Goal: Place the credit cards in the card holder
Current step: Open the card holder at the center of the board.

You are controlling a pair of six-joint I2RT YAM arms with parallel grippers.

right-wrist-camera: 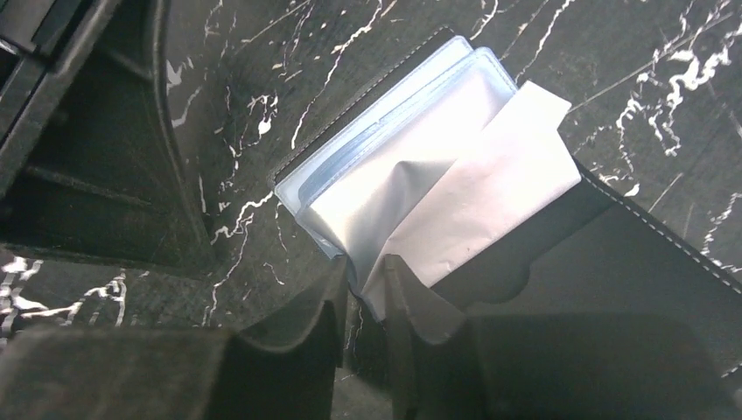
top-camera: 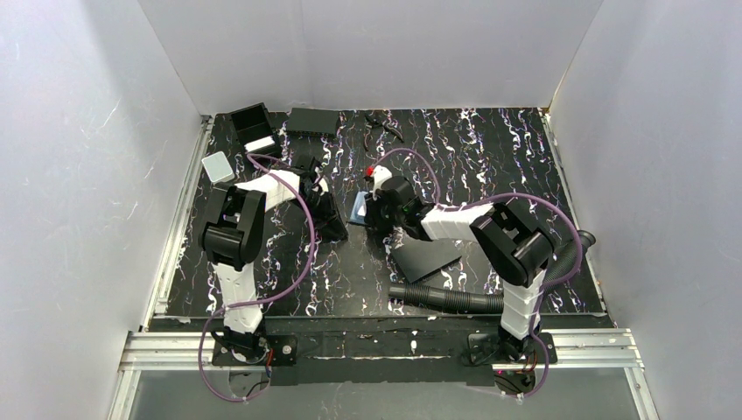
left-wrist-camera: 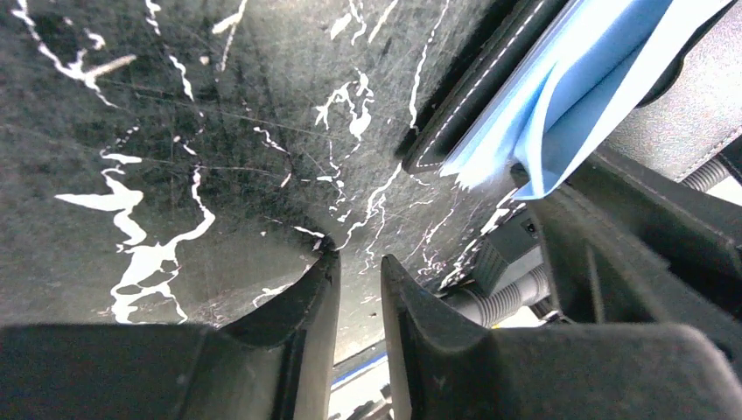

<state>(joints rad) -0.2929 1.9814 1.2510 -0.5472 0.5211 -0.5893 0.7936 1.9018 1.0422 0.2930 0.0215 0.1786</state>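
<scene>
- Pale-blue plastic sleeves (right-wrist-camera: 350, 166) fan out of the open card holder (right-wrist-camera: 630, 262), which lies on the marbled black table (right-wrist-camera: 612, 52) between your two arms.
- Your right gripper (right-wrist-camera: 366, 267) has its fingers drawn nearly together on the near end of a pale sleeve (right-wrist-camera: 499, 175). The sleeve lies slanted over the holder's black flap, beside a creased sleeve.
- Your left gripper (left-wrist-camera: 359, 262) stands near the holder's stitched edge. Its fingers are pressed close with only a thin slit and nothing between them. As far as its own camera shows, it touches neither holder nor sleeves.
- Done so far: the holder is open and your right gripper is at a sleeve. Whether any pocket already has a card, you cannot tell from these views.
- Left to do: slide the cards into the sleeves. No loose card shows in the top view, and the matte black sheet (top-camera: 429, 256) near your right arm is not one.
</scene>
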